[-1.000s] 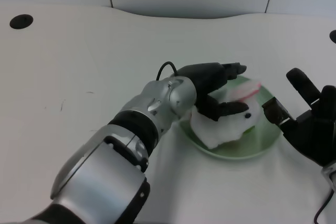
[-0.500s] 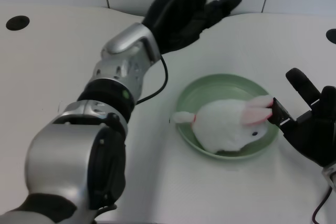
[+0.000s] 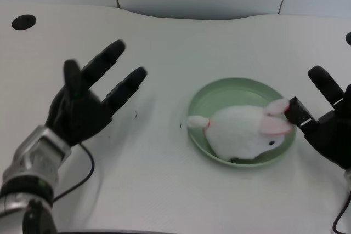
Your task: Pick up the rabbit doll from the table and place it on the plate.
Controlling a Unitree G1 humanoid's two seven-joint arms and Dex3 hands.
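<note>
In the head view I see my left hand [image 3: 82, 110] hovering well apart from the rabbit doll [image 3: 244, 133], fingers spread wide and holding nothing. The doll lies on the green plate [image 3: 219, 94] on the white tabletop [image 3: 164, 47]. It is fluffy white with pink ears and a small tail reaching the plate's left rim.

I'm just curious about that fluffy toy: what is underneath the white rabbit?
The rabbit doll lies on a green plate, tail toward the left hand. The plate's middle is covered by its body, so anything there cannot be seen.
</note>
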